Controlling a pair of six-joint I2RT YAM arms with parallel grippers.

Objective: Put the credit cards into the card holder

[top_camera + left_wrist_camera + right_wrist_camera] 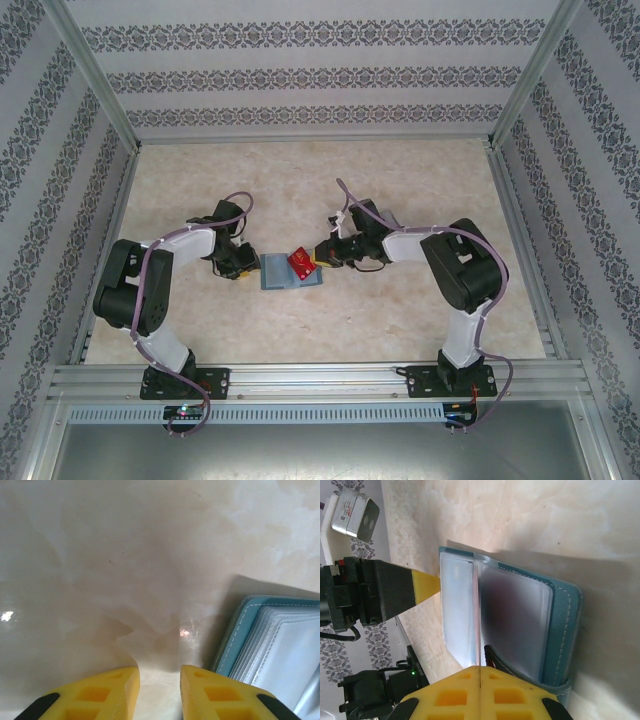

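1. Teal-blue card holder (278, 274) opened flat on the pale marbled table (420, 180), about mid-width and somewhat toward the near side, between the two arms.
2. Inside the cover: a stack of clear plastic sleeves (280, 645) (white stitching along the teal edge).
3. Red credit card (300, 262) over the holder's right half, tilted, at the tip of the right gripper (322, 257).
4. Right gripper, wrist view: yellow fingers (520, 700) pressed together, no gap along their seam. Thin dark-red card edge pinched at the tips, just over the sleeves.
5. Reddish blur seen through the sleeve on the holder's right half (card partly inside it or merely reflected: cannot tell).
6. Left gripper (244, 267) low over the table at the holder's left edge.
7. Left gripper, wrist view: yellow fingers (115, 695) apart, bare table in the gap, nothing gripped. Holder's corner just beside one finger.
8. From the right wrist camera: one yellow left fingertip at the holder's left edge (touching or a hair off: not resolvable).
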